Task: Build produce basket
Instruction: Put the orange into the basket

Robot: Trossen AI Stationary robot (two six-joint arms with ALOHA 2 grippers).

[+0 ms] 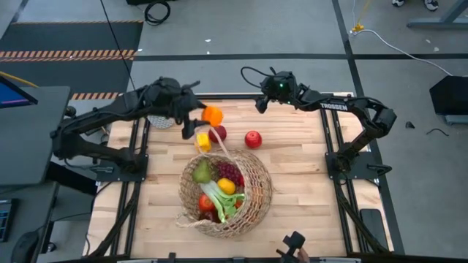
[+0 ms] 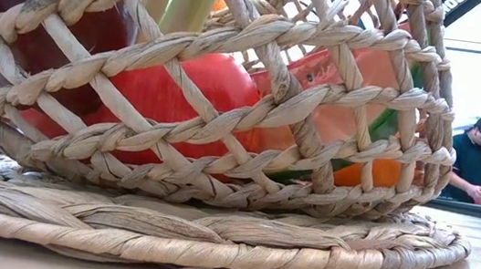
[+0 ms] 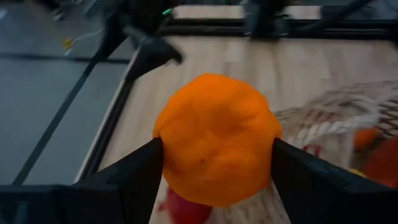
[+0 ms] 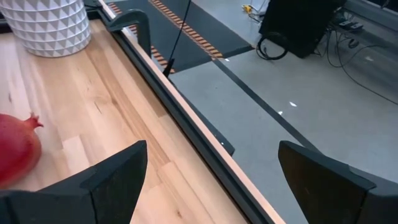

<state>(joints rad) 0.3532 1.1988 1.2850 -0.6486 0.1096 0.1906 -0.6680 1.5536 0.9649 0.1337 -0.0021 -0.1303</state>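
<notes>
Basket [image 1: 252, 191] sits at near-centre of tabletop [image 1: 307, 183], already holding a pear [image 1: 202, 172], grapes [image 1: 228, 172], leek [image 1: 217, 199] and more; just beyond its rim lie a yellow piece [image 1: 203, 142] and two red fruits [image 1: 217, 134], [image 1: 253, 139]; left pincer [image 1: 208, 115] pinches an orange [image 1: 213, 115], raised above that far rim. Step in hand, as judged: carrying the orange to the basket; next move calls for centring over an open spot, lowering, releasing. Right pincer [image 1: 259, 103] waits spread at the far edge.
</notes>
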